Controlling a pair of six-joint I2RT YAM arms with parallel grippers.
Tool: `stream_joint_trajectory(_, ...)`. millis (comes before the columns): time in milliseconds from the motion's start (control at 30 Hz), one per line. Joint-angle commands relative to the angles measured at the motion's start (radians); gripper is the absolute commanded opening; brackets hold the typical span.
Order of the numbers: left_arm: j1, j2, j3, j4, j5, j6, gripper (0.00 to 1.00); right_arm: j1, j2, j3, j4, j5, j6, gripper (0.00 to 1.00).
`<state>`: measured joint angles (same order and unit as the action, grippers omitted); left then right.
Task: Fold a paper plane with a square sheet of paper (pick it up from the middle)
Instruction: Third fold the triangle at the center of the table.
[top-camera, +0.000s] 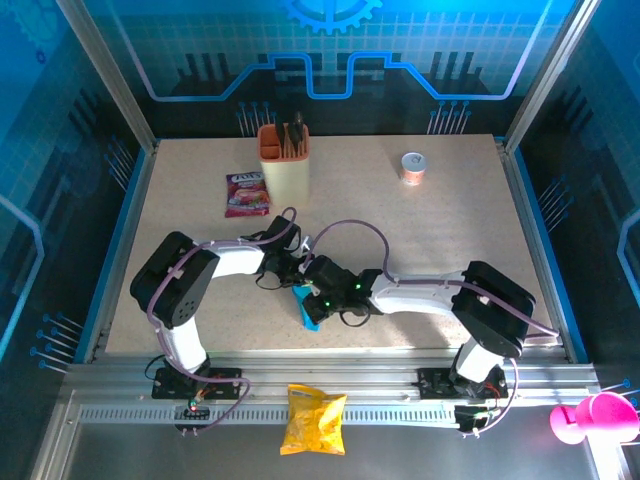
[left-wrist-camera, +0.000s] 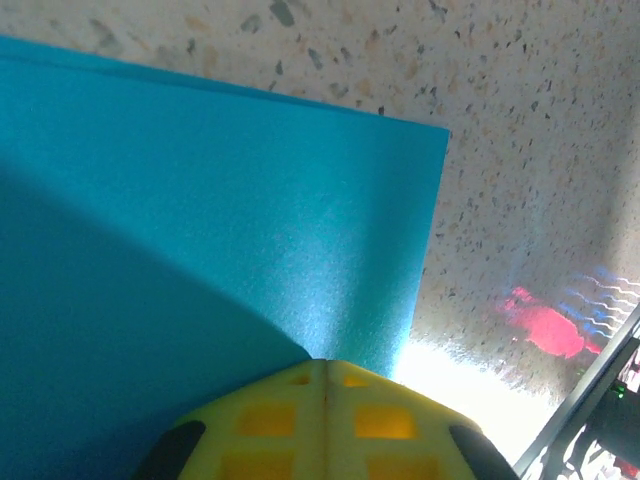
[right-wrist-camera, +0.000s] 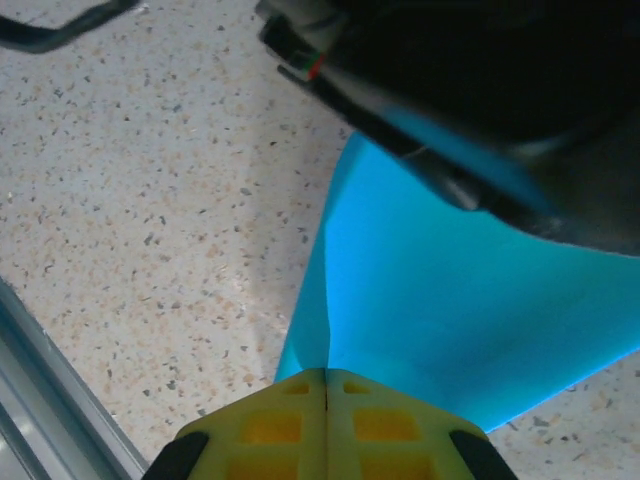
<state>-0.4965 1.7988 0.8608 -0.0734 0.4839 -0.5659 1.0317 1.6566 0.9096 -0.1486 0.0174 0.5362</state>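
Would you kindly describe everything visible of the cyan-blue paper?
The cyan-blue paper is thin, plain, matte and unmarked. It sits low over the speckled table near its front edge, largely hidden from above. It is folded: a crease runs into the right gripper, shut on it. The left gripper, also shut, appears to pinch it near a straight edge.

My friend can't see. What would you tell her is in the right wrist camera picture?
The right end effector, yellow and shut, pinches a creased point of blue paper over the speckled table. The dark left arm looms across the paper's far side.
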Motion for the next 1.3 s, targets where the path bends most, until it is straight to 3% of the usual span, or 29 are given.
stream_joint_trajectory(0, 0.003, 0.018, -0.035, -0.010, -0.004, 0.018, 0.00, -0.029, 0.016, 0.020, -0.016, -0.041, -0.041, 0.06)
stream_joint_trajectory(600, 0.003, -0.024, -0.123, 0.061, -0.058, -0.070, 0.00, -0.103, 0.051, 0.029, -0.050, -0.044, -0.082, 0.07)
stream_joint_trajectory(1267, 0.003, -0.007, -0.135, 0.091, -0.045, -0.074, 0.00, -0.135, 0.079, 0.011, -0.023, -0.057, -0.062, 0.07)
